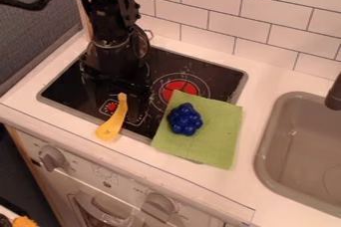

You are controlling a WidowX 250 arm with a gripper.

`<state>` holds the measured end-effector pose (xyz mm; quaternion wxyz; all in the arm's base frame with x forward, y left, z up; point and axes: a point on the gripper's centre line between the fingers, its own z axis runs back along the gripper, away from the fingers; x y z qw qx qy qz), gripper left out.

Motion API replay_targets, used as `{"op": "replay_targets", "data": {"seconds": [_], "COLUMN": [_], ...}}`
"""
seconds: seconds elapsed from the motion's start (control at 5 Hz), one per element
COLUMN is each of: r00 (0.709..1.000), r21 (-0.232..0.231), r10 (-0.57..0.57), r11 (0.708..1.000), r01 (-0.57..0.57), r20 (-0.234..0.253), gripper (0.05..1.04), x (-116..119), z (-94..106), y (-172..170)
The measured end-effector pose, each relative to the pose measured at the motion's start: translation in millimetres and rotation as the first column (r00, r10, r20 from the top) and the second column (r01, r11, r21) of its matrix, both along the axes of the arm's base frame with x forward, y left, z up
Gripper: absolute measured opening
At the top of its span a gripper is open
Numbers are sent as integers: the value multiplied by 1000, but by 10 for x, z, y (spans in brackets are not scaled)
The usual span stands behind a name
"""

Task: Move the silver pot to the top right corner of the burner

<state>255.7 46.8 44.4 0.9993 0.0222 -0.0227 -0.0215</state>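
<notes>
Black cooktop (225,75), white counter (254,102), tiled wall (226,18), grey sink (293,136) — tool (116,91) over the cooktop, open or closed unclear.

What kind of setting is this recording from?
Probably a toy or mock-up kitchen: there's a black stovetop set in a white counter, a sink to one side and a tiled wall behind.

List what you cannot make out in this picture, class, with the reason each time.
All in the camera view:
- Part of the stove: behind the robot arm.
- More stove: under the green cloth.
- Sink's far side: cut off by the right edge.
- Orange thing: cut off by the bottom edge.
</notes>
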Motion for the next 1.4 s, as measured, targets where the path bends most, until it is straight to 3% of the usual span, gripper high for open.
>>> {"op": "replay_targets", "data": {"seconds": [0.2, 0.6, 0.8, 1.2, 1.4], "r00": [999, 998, 999, 993, 994], "r21": [-7, 6, 8, 23, 16], "r10": [0, 2, 17, 41, 11], "r11": [1000, 1000, 1000, 999, 1000], "r01": [0, -2, -17, -39, -10], "r20": [-35, -58, -47, -107, -109], "gripper": [1001, 1001, 1001, 1001, 1001], "x": [-23, 589, 863, 1178, 1246], "z": [-74, -61, -69, -340, -339], "y": [-5, 149, 212, 371, 371]}}
